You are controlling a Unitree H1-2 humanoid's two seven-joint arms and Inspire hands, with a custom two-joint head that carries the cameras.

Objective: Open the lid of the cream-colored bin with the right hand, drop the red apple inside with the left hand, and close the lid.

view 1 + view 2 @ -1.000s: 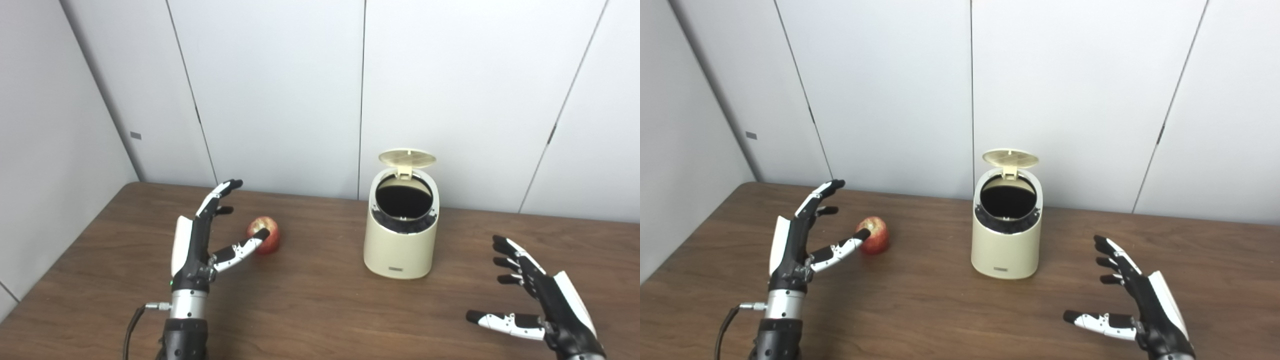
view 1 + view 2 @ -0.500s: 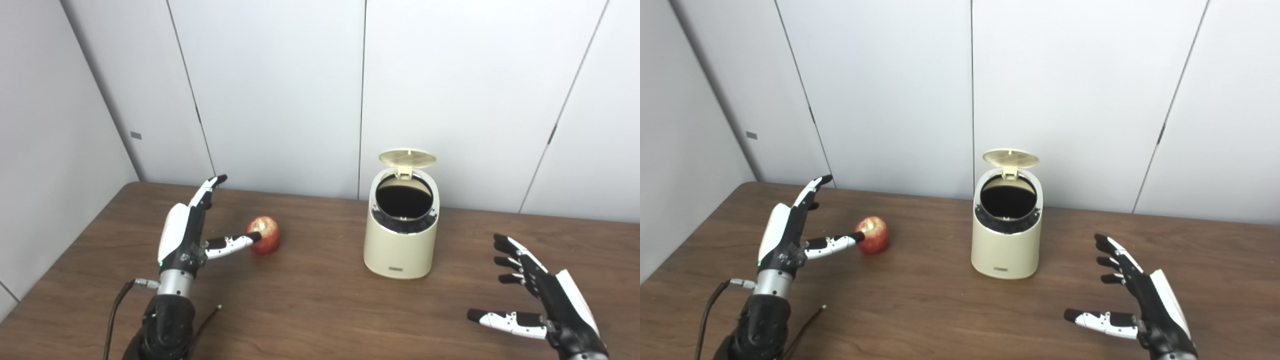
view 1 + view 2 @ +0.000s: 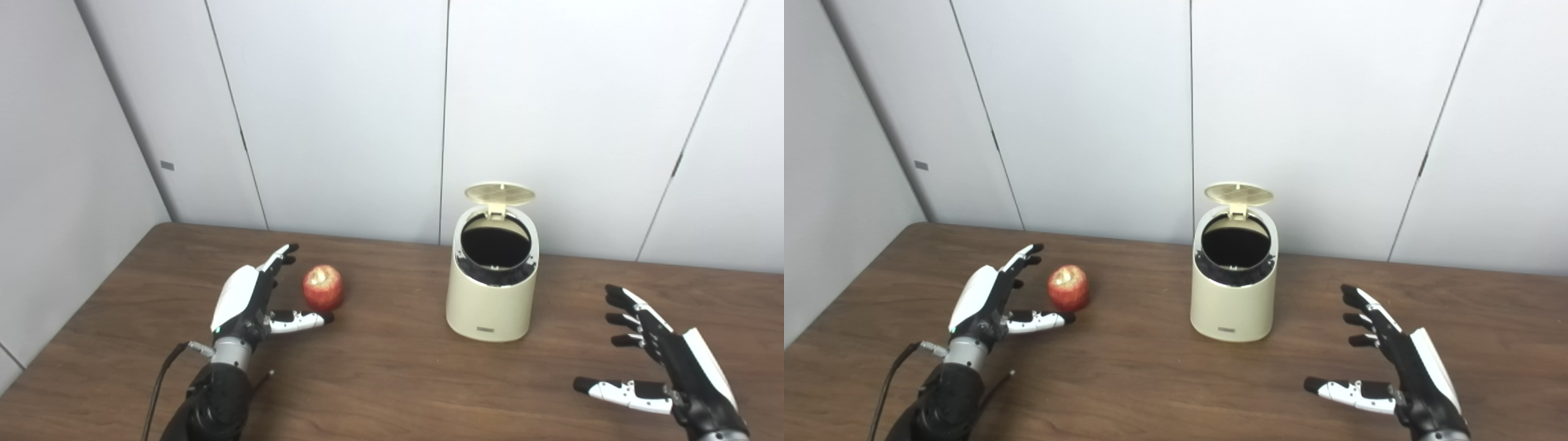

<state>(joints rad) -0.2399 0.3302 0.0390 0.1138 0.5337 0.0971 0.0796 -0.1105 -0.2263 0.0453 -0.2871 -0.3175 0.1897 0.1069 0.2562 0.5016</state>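
Observation:
The cream-colored bin stands on the brown table at centre, its lid flipped up at the back and its dark opening showing. The red apple sits on the table left of the bin. My left hand is open just left of the apple, low over the table, fingers behind it and thumb in front, not touching it. My right hand is open and empty over the table, right of the bin and nearer to me.
The brown wooden table runs to white wall panels at the back and left. A cable trails from my left wrist near the front edge.
My left hand has dropped lower and tilted forward, so its fingers now flank the apple on its left. The apple, the bin and my right hand have stayed put.

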